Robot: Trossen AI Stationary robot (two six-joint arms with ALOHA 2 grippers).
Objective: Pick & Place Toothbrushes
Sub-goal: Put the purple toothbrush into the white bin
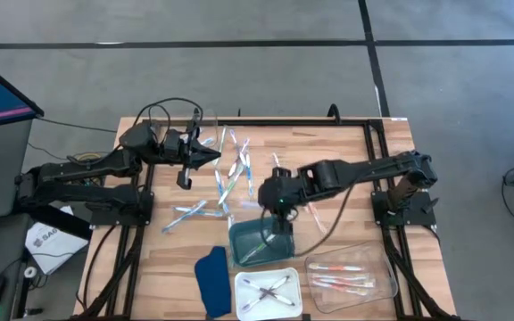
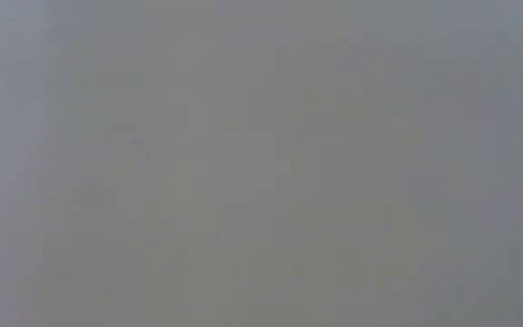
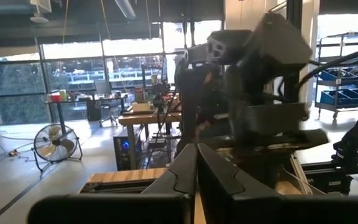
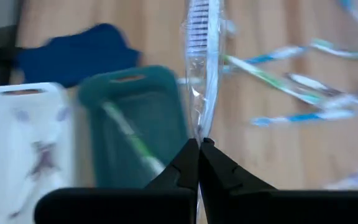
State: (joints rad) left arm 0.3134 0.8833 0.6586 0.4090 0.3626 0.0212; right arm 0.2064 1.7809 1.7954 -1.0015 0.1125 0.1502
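1. One wrapped toothbrush [image 4: 202, 68] is pinched in the shut right gripper [image 4: 199, 144], frame centre, above the teal tray [image 1: 250, 241].
2. About a dozen loose toothbrushes [image 1: 230, 174] lie scattered upper centre; some already lie in the teal, white [image 1: 268, 292] and clear [image 1: 351, 276] trays at the bottom, so sorting looks under way.
3. Left gripper [image 3: 197, 163], closed and empty, hangs upper left.
4. No readable writing.

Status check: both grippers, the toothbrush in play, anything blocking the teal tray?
Right gripper shut on clear-wrapped toothbrush, beside teal plastic tray. Left gripper shut, empty, raised at table's far left. No visible obstruction.
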